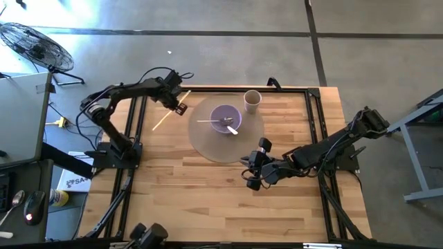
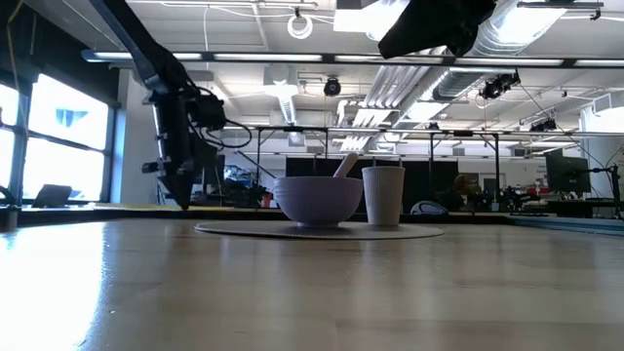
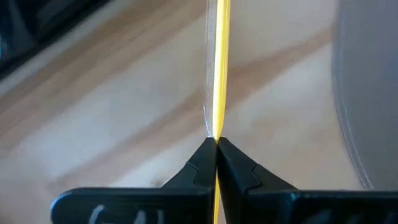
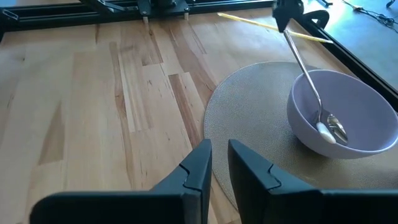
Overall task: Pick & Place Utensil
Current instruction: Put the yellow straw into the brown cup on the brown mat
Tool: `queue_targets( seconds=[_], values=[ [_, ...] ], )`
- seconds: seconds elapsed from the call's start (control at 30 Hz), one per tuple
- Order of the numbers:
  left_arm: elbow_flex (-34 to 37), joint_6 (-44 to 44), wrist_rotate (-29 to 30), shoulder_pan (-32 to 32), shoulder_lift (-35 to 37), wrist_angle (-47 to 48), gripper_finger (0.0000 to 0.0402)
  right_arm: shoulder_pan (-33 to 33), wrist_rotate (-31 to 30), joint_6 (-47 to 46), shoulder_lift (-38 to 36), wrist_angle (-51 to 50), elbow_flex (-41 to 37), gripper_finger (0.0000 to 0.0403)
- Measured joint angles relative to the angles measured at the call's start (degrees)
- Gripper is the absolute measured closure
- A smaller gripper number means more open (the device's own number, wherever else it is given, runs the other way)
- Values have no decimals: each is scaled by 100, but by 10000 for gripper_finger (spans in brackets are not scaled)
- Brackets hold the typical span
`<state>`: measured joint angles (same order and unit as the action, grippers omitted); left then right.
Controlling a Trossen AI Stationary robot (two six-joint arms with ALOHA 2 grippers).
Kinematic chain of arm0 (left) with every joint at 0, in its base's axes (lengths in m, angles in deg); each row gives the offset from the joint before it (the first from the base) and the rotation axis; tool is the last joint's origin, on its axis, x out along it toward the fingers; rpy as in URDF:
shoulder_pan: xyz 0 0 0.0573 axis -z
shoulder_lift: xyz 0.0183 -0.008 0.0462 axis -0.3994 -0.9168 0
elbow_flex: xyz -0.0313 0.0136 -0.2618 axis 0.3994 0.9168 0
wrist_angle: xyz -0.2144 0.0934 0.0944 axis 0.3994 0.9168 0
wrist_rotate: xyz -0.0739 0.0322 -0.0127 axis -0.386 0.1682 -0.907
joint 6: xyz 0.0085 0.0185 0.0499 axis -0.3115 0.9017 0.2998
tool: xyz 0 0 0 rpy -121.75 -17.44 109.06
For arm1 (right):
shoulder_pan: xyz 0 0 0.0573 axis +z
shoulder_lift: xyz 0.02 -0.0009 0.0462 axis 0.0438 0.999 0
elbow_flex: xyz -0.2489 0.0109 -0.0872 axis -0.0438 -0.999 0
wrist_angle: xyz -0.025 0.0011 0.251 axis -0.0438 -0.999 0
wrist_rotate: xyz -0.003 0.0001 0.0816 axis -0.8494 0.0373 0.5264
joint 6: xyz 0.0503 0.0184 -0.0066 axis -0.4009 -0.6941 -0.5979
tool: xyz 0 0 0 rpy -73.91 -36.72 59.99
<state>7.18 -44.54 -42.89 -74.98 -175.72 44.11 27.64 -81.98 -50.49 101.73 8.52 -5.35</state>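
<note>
A thin yellow stick lies slantwise beside the round grey mat's left edge. My left gripper is over the stick, shut on it. On the mat stands a purple bowl. A metal spoon is in the bowl, its handle leaning on the rim, and a white spoon is in there too. A paper cup stands at the mat's far right. My right gripper hovers by the mat's near edge, its fingers a narrow gap apart and holding nothing. My left gripper pinches the yellow stick between its two fingertips, well in from either end. The fingers come from above and point down, lying across the stick. The stick is level at about table height; whether it touches the wood, I cannot tell.
Black frame rails run round the wooden table. There is bare wood on the near half and to the mat's left. In the low view the bowl and cup stand side by side, right of the left arm.
</note>
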Motion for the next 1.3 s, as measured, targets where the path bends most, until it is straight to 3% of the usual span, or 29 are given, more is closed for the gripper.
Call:
queue_targets(
  seconds=[0.23, 0.47, 0.73, 1.03, 1.17, 1.3],
  values=[
    [0, -157, -104, 227, 777, 589, 401, 0, -2, -17, 0, -1, 0, 356],
    [-2, -269, -52, 1121, 1748, 1146, 401, -4, -78, -10, 0, 0, 0, 355],
    [76, -986, 1294, 2637, 2929, 1778, 401, -190, -61, -7, 88, 189, 0, 355],
    [1962, -1558, 1677, 4155, 4923, -84, 401, -813, 554, 1066, 885, 1794, -1, 351],
    [2717, -1071, 1641, 4569, 5839, -1163, 401, -1201, 1171, 1780, 1193, 2845, -2, 333],
    [3265, -351, 1081, 4896, 6533, -2049, 401, -1553, 1745, 2677, 1416, 3862, -2, 301]
  ],
)
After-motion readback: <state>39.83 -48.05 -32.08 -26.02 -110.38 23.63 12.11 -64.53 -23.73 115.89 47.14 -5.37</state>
